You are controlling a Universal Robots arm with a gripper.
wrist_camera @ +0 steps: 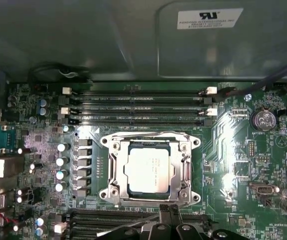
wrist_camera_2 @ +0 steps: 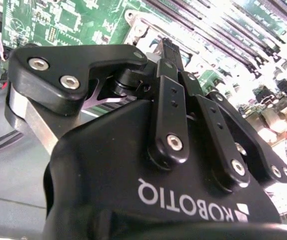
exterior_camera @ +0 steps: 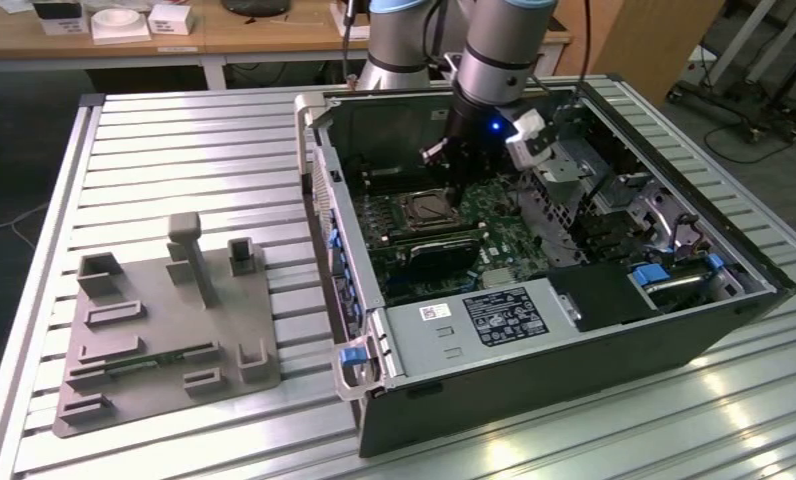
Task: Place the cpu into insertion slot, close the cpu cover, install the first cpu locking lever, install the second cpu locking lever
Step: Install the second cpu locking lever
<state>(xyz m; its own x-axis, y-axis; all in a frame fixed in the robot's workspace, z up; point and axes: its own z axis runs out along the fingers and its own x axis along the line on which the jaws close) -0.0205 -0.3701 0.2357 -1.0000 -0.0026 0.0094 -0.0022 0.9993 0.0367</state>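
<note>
Gripper (wrist_camera: 169,216) fingers pinched together, nothing between them, tips low just beside the cpu cover (wrist_camera: 151,172) edge — cover down over the cpu (wrist_camera: 147,171), seated in the insertion slot (exterior_camera: 421,212). Lever work, I judge: press straight, hook under the tab, don't scrape the board. Arm (exterior_camera: 494,60) reaches down nearly vertical into the open case (exterior_camera: 558,300) — wrist over the socket.
</note>
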